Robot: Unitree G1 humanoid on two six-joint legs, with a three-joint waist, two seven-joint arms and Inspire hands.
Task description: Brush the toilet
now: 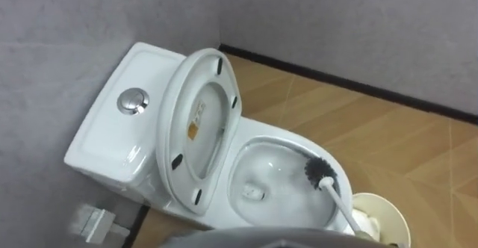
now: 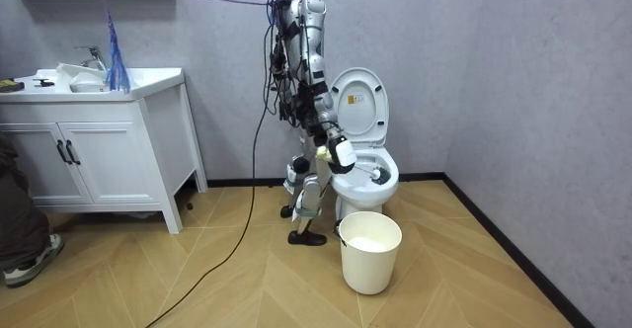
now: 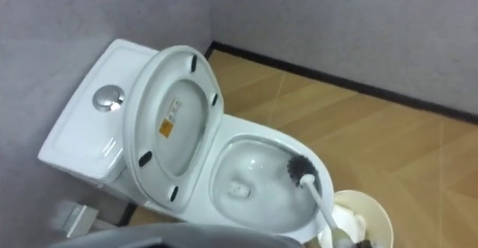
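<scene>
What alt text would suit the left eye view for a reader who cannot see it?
A dark-bristled toilet brush rests head-down inside the white toilet bowl, its white handle running toward the lower right. The seat stands raised by the cistern, which has a chrome flush button; a pale bucket sits on the wooden floor at lower right.

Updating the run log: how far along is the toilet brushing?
Done: seat and lid up, toilet brush in the bowl. In hand: bristle head against the bowl's inner wall, handle running to the right hand. Left: scrubbed share unclear; brush not yet put away.
</scene>
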